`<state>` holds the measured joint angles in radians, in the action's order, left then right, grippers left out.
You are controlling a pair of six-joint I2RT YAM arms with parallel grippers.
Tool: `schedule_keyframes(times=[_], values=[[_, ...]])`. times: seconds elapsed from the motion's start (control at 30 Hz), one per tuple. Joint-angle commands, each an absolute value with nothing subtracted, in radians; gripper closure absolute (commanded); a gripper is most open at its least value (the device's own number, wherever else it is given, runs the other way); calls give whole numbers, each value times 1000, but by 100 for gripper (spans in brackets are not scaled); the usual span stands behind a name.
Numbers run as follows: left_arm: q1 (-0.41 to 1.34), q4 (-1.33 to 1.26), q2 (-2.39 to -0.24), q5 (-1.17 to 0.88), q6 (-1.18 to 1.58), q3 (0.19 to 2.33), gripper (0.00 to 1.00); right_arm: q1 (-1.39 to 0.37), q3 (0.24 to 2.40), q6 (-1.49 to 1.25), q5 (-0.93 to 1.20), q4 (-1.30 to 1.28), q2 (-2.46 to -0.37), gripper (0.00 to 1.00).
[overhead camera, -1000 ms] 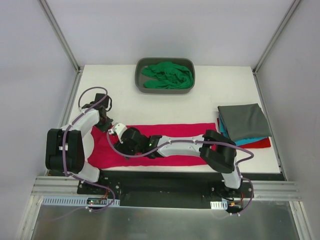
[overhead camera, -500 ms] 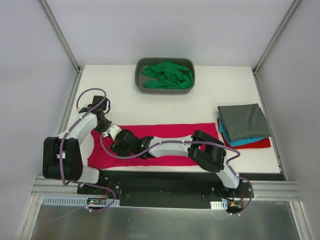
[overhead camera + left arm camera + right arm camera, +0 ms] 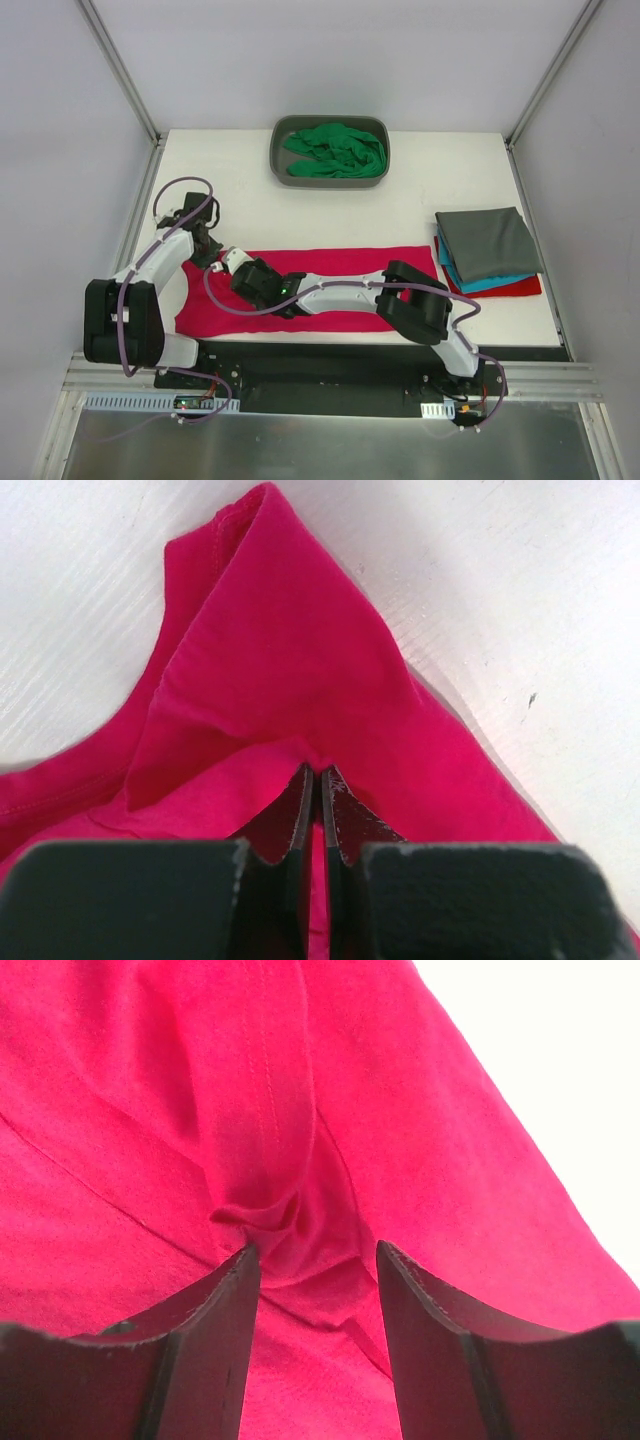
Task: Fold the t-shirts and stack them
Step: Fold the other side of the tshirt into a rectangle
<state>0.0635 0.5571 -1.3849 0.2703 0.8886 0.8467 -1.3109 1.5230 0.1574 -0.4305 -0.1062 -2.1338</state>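
Hidden: right arm (image 3: pixel 350 290) covers the middle of the crimson-pink t-shirt (image 3: pixel 345 260), which is spread along the near edge of the surface (image 3: pixel 250 210).
Fabric: soft, matte, stitched hem.
Left end effector (image 3: pixel 320 772): clenched on a raised fold.
Right end effector (image 3: pixel 317 1248): released, straddling a pucker.

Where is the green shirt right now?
In the top view, the green t-shirt lies bunched up inside the grey tub at the far middle of the table, beyond the spread-out pink t-shirt.
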Motion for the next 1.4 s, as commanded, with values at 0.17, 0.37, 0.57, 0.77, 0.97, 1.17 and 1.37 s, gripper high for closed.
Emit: schedule_keyframes(times=[0.17, 0.37, 0.57, 0.77, 0.97, 1.17, 1.37], values=[[55, 571, -1312, 282, 873, 808, 100, -1325, 1509, 144, -462, -149, -2052, 55], [55, 571, -1282, 272, 871, 798, 100, -1335, 1519, 193, -370, -124, -2042, 57], [55, 571, -1293, 262, 867, 799, 100, -1359, 1480, 239, -293, -46, -2011, 57], [55, 571, -1301, 264, 862, 801, 100, -1359, 1532, 245, -284, -34, -2075, 57], [55, 572, -1284, 288, 845, 798, 100, -1358, 1574, 278, -287, -35, -2121, 57], [55, 572, -1285, 272, 833, 804, 100, -1339, 1600, 287, -293, -63, -2158, 64], [55, 572, -1273, 272, 836, 795, 100, -1341, 1588, 279, -278, -80, -2135, 93]])
